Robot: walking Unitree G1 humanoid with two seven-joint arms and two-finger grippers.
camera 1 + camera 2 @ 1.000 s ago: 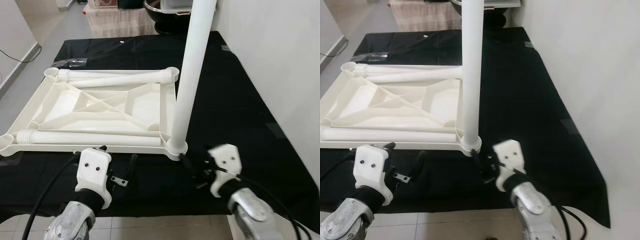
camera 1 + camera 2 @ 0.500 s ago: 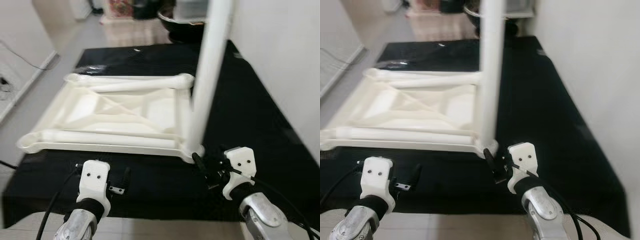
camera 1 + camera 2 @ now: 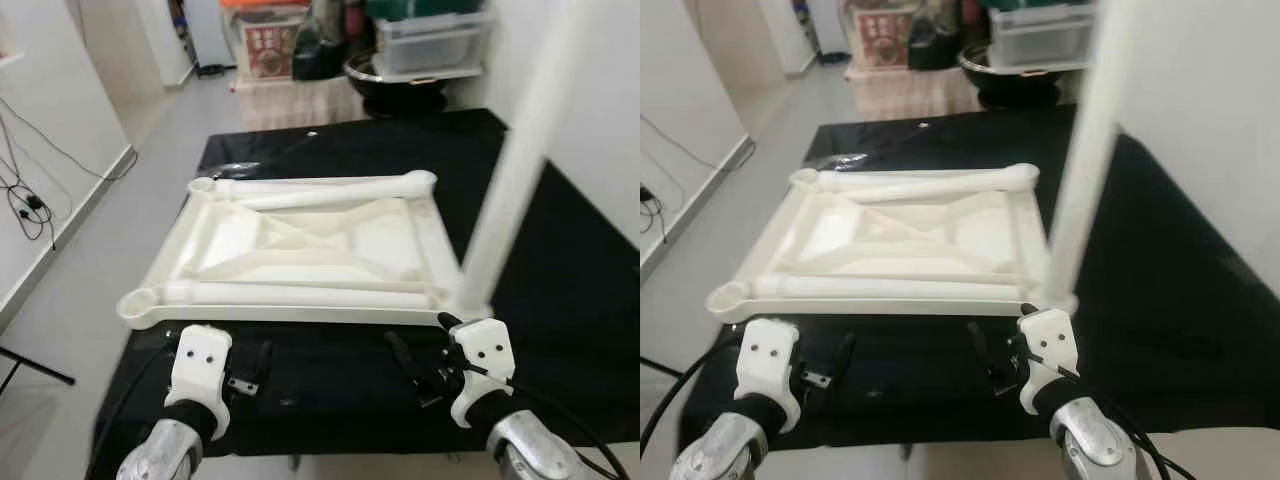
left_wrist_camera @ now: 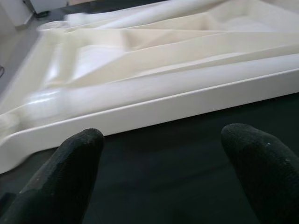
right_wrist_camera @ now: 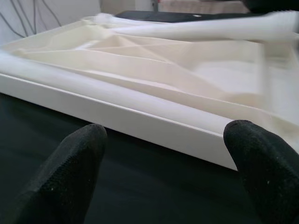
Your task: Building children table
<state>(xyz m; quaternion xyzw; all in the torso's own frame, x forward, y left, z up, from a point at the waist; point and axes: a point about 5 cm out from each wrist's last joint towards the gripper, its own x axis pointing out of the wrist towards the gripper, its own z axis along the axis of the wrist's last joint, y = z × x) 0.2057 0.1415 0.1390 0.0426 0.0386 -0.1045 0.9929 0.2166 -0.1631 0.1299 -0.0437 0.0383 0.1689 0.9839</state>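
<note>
left eye view: white table top (image 3: pixel 300 250) lies underside up on the black-covered worktop (image 3: pixel 560 250), so leg sockets face up; one leg (image 3: pixel 510 190) stands in the near right corner, three loose legs (image 3: pixel 300 293) lie in the frame.
right eye view: left gripper (image 3: pixel 830 362) and right gripper (image 3: pixel 992 362) hover just short of the near rim.
left wrist view: jaws apart, empty, facing the rim.
right wrist view: jaws spread, holding nothing, near the corner.
</note>
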